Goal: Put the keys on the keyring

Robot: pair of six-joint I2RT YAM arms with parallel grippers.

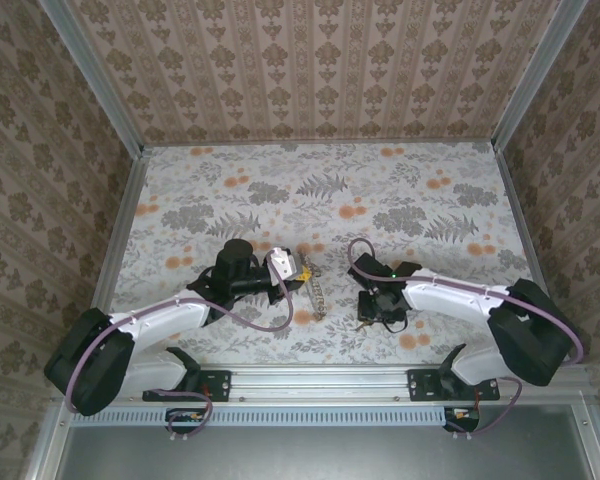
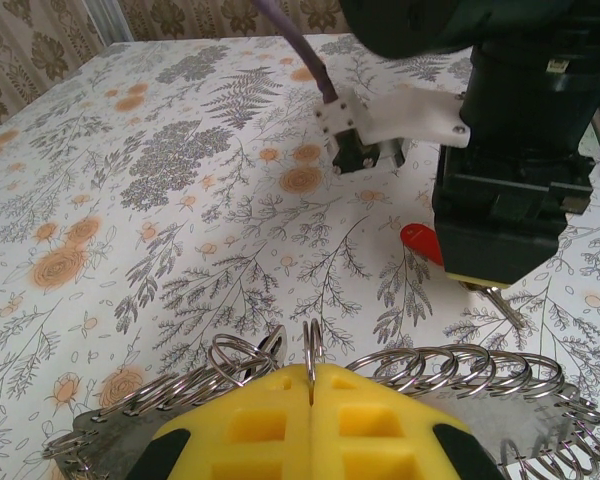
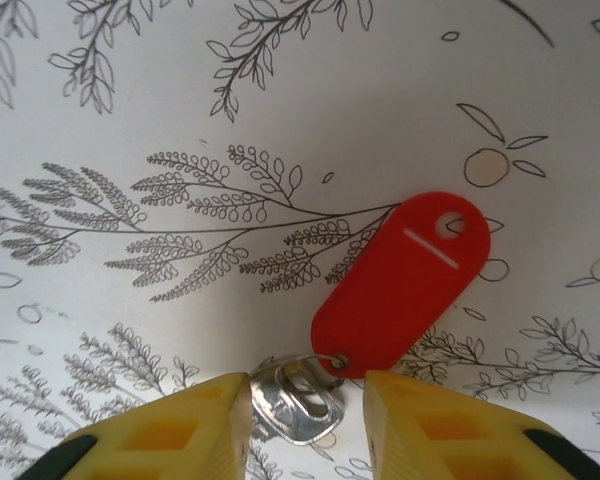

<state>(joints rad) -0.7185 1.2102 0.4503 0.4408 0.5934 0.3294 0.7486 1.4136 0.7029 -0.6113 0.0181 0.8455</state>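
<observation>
Lower centre of the right wrist view: the red key. Lies flat on the floral table, red plastic head slanting toward the upper right, silvery metal end and small ring down at the bottom edge. Sits between the yellow fingers of the right gripper, jaws apart at a moderate width. Leaves a sliver of table bare beside the metal on the right; cannot tell about contact on the left.

Along the bottom of the left wrist view: the keyring. Shows as a row of silvery wire loops strung side by side, reaching from lower left to lower right. Passes through the left gripper, yellow fingertips pressed together with no gap, one loop standing up out of the seam.

Farther up and to the right in that same view: the red head again, peeking from under the black body of the right arm, with a silvery blade just below it.

From the top camera, lower middle: the keyring as a thin pale strip, just right of the left gripper. Right gripper a little farther right, apart from the strip, pointed down at the table.
</observation>
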